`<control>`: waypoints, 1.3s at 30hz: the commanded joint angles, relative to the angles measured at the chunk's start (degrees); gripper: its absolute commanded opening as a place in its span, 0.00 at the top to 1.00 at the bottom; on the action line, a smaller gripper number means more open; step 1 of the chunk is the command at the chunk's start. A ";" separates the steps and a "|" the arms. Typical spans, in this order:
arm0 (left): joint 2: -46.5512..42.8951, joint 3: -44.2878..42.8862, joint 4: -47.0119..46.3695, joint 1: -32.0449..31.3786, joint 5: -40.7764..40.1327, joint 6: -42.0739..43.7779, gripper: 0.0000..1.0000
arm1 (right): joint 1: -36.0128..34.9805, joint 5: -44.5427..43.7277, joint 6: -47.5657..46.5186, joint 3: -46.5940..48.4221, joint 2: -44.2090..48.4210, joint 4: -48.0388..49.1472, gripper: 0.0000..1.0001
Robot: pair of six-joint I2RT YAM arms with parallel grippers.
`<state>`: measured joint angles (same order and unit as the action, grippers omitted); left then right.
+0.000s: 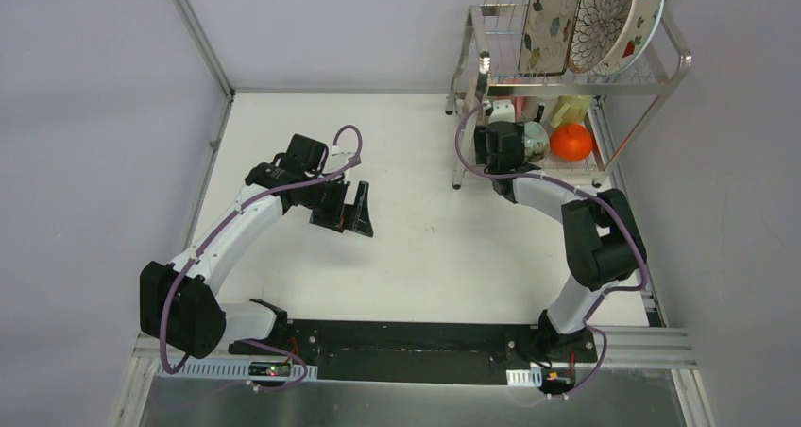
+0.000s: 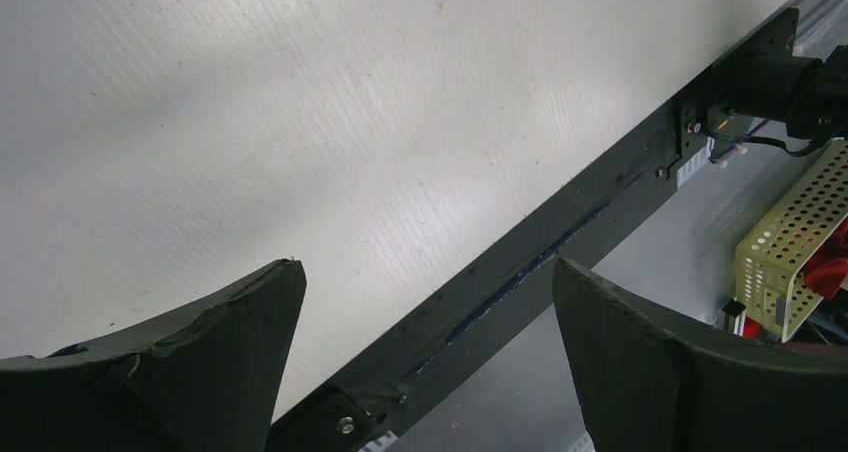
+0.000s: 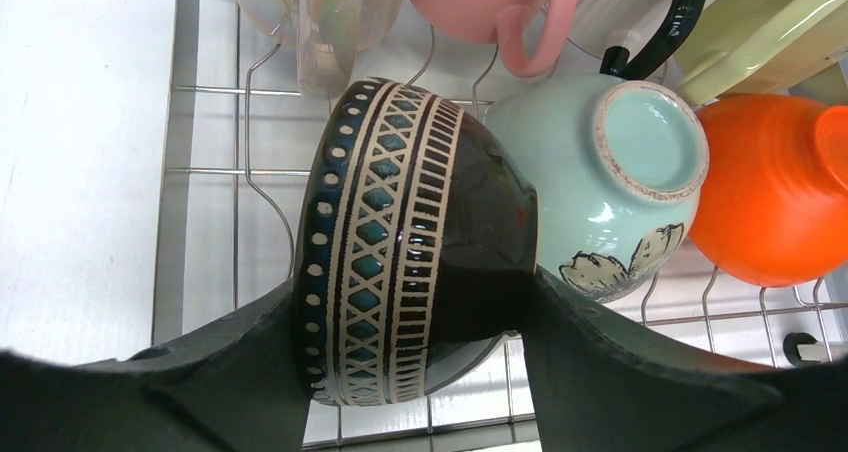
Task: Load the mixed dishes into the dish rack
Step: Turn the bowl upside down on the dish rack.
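Holding the dark bowl (image 3: pixel 420 242) sideways in my right gripper (image 3: pixel 420 357) over the lower shelf of the rack (image 3: pixel 215 172), seemingly against the green bowl (image 3: pixel 610 172), I risk it rolling into that neighbour on release, while my left gripper (image 2: pixel 425 272) hangs wide and empty.

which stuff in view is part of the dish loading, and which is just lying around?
Job: dish rack; dark brown bowl in the right gripper; pale green bowl; red-orange bowl; pink cup; floral plate, brown-petal plate, strawberry plate on the upper shelf.
Lying about: perforated yellow box, black base rail. The left gripper is open, holding nothing.
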<state>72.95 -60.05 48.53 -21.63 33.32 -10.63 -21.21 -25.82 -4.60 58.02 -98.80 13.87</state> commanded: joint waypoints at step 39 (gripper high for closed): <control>-2.40 0.32 -0.37 0.53 -1.05 1.02 0.01 | 6.71 7.94 16.28 -3.51 15.69 -7.86 0.52</control>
<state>72.62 -60.01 48.53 -21.63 33.32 -10.61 -16.40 -17.17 8.64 55.24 -85.82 -1.13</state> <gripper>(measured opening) 0.992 0.535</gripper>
